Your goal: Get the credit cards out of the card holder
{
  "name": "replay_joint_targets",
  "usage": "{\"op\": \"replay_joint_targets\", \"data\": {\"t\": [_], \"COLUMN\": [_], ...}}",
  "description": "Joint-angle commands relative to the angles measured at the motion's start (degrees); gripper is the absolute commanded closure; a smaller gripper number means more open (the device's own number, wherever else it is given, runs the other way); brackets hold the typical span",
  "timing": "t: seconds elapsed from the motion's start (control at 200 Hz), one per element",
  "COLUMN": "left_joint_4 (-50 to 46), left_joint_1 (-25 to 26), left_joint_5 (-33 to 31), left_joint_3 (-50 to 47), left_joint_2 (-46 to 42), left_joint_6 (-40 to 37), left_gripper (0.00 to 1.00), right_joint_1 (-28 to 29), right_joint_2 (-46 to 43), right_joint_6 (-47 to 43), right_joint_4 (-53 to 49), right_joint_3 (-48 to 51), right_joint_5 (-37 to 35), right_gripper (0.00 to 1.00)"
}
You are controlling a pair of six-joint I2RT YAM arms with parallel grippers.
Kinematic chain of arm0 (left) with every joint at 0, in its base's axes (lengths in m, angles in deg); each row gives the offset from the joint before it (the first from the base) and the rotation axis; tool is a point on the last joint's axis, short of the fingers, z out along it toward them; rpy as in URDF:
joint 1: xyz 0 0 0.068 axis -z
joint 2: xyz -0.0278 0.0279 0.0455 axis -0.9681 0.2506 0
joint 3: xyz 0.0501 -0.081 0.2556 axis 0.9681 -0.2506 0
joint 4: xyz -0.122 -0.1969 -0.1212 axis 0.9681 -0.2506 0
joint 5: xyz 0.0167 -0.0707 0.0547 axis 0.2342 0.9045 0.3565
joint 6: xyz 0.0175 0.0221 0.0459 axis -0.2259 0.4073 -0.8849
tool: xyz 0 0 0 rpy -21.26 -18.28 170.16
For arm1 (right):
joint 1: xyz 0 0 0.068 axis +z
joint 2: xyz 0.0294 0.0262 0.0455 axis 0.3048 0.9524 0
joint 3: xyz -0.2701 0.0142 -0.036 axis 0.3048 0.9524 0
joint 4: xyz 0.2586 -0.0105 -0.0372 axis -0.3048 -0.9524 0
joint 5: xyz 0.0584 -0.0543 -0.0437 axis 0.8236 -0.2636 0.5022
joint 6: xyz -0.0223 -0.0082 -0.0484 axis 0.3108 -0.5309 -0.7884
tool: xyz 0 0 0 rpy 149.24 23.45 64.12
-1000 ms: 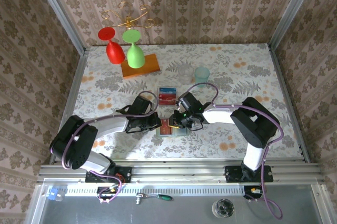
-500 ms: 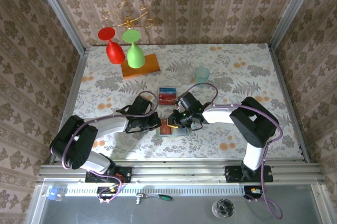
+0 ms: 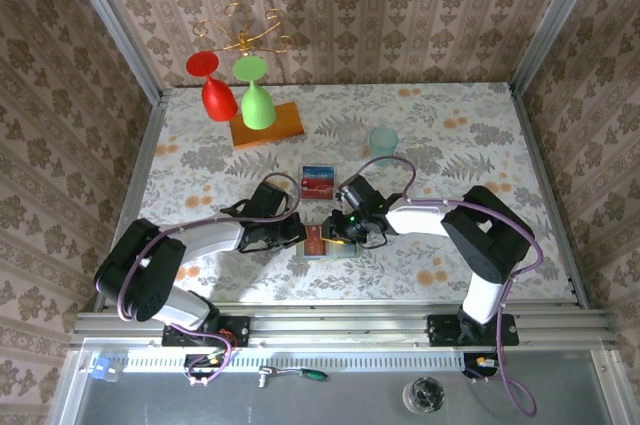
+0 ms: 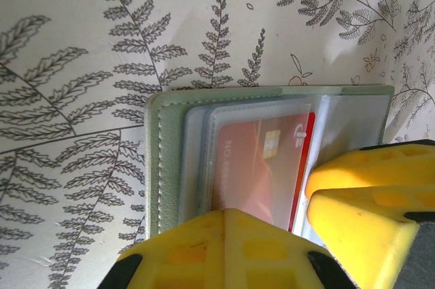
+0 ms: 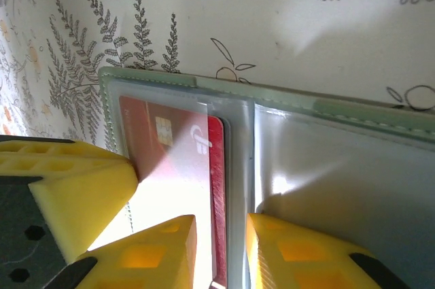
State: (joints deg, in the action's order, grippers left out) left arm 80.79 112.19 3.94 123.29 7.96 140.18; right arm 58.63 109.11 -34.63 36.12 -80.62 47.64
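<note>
The sage-green card holder (image 3: 343,251) lies open on the table between both grippers. A red credit card (image 4: 262,160) sits in its clear left pocket (image 5: 170,139), one long edge bare of the pocket. My left gripper (image 4: 225,215) is shut, its tips pressed on the holder's left half (image 3: 297,235). My right gripper (image 5: 221,234) is open by a narrow gap, with the card's bare edge and the pocket seam between its fingers (image 3: 340,230). Two more credit cards (image 3: 319,181), red and blue, lie on the table behind the holder.
A pale teal cup (image 3: 383,141) stands behind the right gripper. At the back left, an orange board (image 3: 266,126) carries a red glass (image 3: 216,95) and a green glass (image 3: 256,100) hung from a gold rack. Walls close in three sides.
My right gripper's jaws have parted slightly over the card's edge. The left gripper and the card holder have stayed put.
</note>
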Motion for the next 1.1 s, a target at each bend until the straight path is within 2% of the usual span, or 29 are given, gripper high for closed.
{"op": "replay_joint_targets", "data": {"t": [0.0, 0.08, 0.17, 0.25, 0.37, 0.58, 1.095], "left_joint_4": [-2.7, -2.8, -3.7, -4.9, -6.4, -3.7, -3.3], "left_joint_1": [-0.1, -0.2, -0.2, -0.2, -0.2, -0.2, -0.1], "left_joint_5": [-1.3, -1.3, -1.6, -2.4, -3.0, -1.2, -1.6], "left_joint_3": [-0.3, 0.1, 0.6, 1.0, 1.5, 1.3, 0.3], "left_joint_2": [-1.5, -2.3, -3.7, -4.9, -4.9, -1.1, 0.6], "left_joint_6": [-1.4, -1.6, -1.8, -2.3, -3.3, -3.4, -3.1], "left_gripper": [0.95, 0.89, 0.88, 0.94, 0.97, 1.00, 1.00], "right_joint_1": [-0.1, -0.1, -0.1, -0.1, -0.1, -0.1, 0.2], "right_joint_2": [-2.1, -2.9, -3.6, -4.1, -4.4, -3.9, -1.2], "right_joint_6": [-2.0, -1.8, -1.6, -1.4, -1.2, -0.7, 0.9], "right_joint_4": [-4.9, -4.6, -4.4, -4.1, -3.9, -2.8, 0.3], "right_joint_3": [-0.9, -0.7, -0.7, -0.4, -0.4, -0.7, -1.5], "right_joint_5": [-3.2, -3.1, -2.9, -2.9, -2.6, -1.1, 2.5], "right_gripper": [0.71, 0.71, 0.71, 0.71, 0.71, 0.71, 0.71]}}
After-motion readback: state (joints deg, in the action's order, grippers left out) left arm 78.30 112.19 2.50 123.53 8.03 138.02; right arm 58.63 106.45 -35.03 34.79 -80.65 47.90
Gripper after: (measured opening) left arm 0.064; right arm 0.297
